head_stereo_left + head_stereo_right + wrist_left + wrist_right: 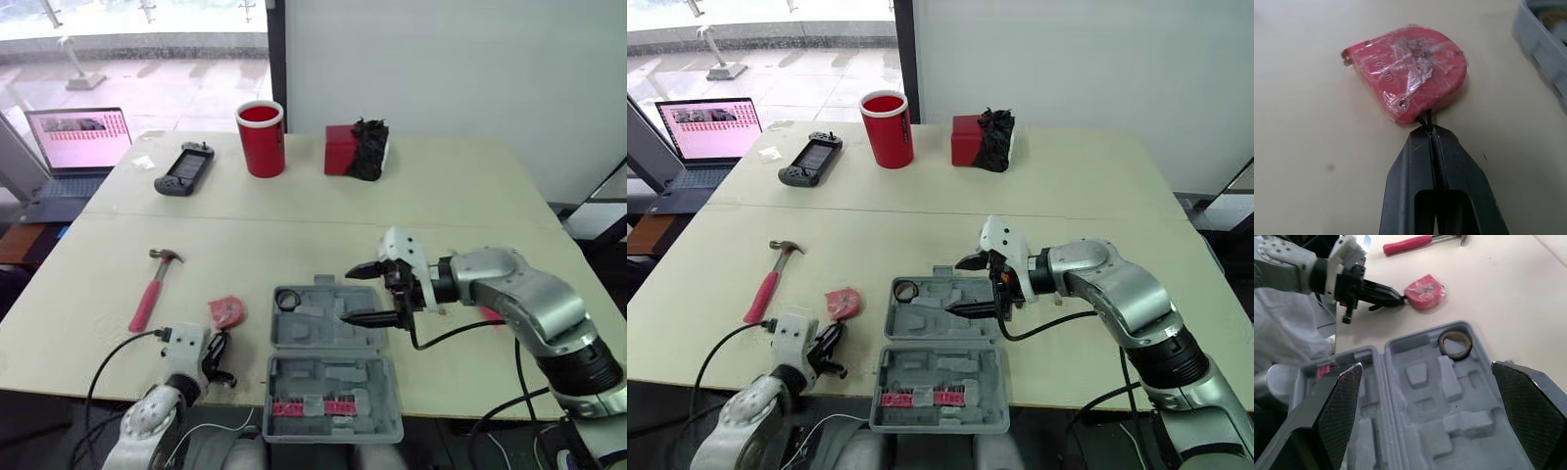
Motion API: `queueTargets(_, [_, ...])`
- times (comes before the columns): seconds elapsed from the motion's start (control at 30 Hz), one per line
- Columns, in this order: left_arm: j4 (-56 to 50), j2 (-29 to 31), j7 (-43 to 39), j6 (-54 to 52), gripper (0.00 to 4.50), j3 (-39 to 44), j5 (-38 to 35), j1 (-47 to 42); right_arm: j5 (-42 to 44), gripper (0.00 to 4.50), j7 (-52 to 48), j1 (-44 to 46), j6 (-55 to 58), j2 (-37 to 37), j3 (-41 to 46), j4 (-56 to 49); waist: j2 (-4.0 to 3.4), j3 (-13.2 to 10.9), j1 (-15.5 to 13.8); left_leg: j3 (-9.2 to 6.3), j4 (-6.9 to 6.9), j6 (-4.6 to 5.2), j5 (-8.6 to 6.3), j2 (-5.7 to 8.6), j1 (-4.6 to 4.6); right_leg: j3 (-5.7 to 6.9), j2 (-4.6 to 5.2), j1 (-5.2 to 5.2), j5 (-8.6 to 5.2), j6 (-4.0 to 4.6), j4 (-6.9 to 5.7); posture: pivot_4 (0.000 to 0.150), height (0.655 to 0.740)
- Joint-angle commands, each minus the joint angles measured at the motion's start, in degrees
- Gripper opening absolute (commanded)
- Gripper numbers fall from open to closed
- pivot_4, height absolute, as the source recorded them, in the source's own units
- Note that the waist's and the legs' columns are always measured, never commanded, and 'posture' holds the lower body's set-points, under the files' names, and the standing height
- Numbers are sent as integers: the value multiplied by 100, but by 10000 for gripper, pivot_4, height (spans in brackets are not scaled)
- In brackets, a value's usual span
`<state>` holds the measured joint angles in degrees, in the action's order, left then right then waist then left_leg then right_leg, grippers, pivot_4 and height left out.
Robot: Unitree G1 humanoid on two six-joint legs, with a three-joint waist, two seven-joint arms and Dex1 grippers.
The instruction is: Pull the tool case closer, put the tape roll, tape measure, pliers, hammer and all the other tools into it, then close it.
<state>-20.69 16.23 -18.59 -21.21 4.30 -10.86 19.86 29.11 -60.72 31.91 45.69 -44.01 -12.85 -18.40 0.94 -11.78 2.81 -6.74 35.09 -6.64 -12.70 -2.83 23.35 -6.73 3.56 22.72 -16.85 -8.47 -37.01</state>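
a: what lay farthest left?
b: the hammer (pixel 152 291), flat on the table (pixel 470 196), pink handle toward the near edge.
a: and the left gripper (pixel 1431 132)?
b: its fingers were pressed together, pinching the thin black loop of the tape measure (pixel 1409 73), which sat on the table just left of the tool case (pixel 328 367).
a: the case?
b: it lay open at the near edge, with the tape roll (pixel 288 299) in the far left corner.
a: the right gripper (pixel 345 294)?
b: it was above the case's far half, fingers spread wide, holding nothing.
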Motion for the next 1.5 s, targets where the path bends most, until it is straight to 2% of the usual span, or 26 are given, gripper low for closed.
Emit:
queueTargets(0.03, [-411, 187, -209, -210, 261, 146, -175, 573, 68, 45000, -252, 24, -218, 6, 44, -134, 0, 0, -13, 0, 0, 0, 0, 0, 1, 0, 0, 2, -1, 1, -1, 1500, 7400])
queueTargets(0.17, [-652, 386, -372, -203, 261, 193, -206, 1030, 153, 45000, -434, 61, -341, 89, 58, -101, 1, 0, -12, 3, 5, -1, 0, 0, 2, -1, 2, 1, -2, 4, 5, 1500, 7400])
queueTargets(0.37, [-766, 514, -363, -274, 261, 355, -216, 1251, 28, 45000, -531, 207, -441, 182, -19, 141, 1, 0, -4, 4, 4, -1, -1, 0, 3, -2, 2, 5, -2, 6, 6, 1500, 7400])
queueTargets(0.87, [-1085, 384, -280, -222, 261, 159, -196, 1463, -315, 45000, -673, 262, -890, 312, -121, 546, 1, 0, -11, 6, 3, -1, -1, 0, 6, -3, 3, 10, -3, 6, 6, 1500, 7400])
queueTargets(1.17, [-1152, 454, -428, -170, 261, 220, -269, 1668, -467, 45000, -753, 283, -1054, 359, -153, 704, 1, 0, -6, 7, 3, -2, -1, 0, 7, -4, 3, 12, -3, 7, 6, 1500, 7400])
queueTargets(1.5, [-1138, 460, -222, -187, 261, 379, -73, 1664, -574, 45000, -793, 316, -1137, 466, -167, 785, 2, 0, -9, 8, 3, -2, -1, 0, 8, -5, 3, 15, -3, 8, 6, 1500, 7400])
